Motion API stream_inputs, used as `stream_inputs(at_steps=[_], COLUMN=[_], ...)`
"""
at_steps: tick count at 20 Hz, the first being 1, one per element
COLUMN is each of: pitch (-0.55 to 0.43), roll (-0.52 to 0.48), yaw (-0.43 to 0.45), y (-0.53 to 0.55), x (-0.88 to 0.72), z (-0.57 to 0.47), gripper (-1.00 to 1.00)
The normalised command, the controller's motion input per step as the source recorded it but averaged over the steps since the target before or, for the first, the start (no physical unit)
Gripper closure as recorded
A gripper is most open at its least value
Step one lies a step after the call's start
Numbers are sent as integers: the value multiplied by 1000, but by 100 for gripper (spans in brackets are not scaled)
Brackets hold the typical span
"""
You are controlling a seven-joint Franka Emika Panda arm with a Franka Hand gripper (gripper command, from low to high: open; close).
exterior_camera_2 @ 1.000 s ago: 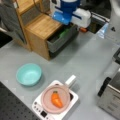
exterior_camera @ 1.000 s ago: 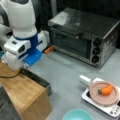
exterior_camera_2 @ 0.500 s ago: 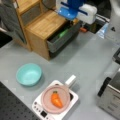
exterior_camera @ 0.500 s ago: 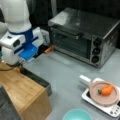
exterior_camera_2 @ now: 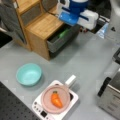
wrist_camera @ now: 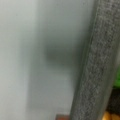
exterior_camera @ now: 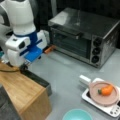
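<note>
Since the earlier frames the arm has shifted along the front of the open drawer (exterior_camera_2: 62, 40). Its gripper (exterior_camera: 23, 66) now sits low at the drawer's edge, beside the wooden cabinet (exterior_camera: 22, 92); whether the fingers are open or closed cannot be told. A green item (exterior_camera_2: 63, 33) lies inside the drawer. In the wrist view the grey drawer wall (wrist_camera: 92, 65) stands close, over grey table (wrist_camera: 30, 50). A carrot (exterior_camera_2: 56, 99) rests in a pink pan (exterior_camera_2: 47, 96), well apart, near a teal bowl (exterior_camera_2: 28, 74) and a toaster oven (exterior_camera: 82, 37).

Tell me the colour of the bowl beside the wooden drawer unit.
The bowl is light teal, clearest in a front view, lying on the grey table.
</note>
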Motion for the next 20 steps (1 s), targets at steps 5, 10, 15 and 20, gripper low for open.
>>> stream_inputs(at_steps=[5, 10, 15, 20], pitch=[-44, -59, -94, -124], roll=[-117, -79, -43, -39], yaw=[-1, -44, -76, -78], y=[-36, 21, 78, 54], x=[17, -64, -92, -98], z=[-97, -146, -249, -194], gripper=[-100, -100, -100, -100])
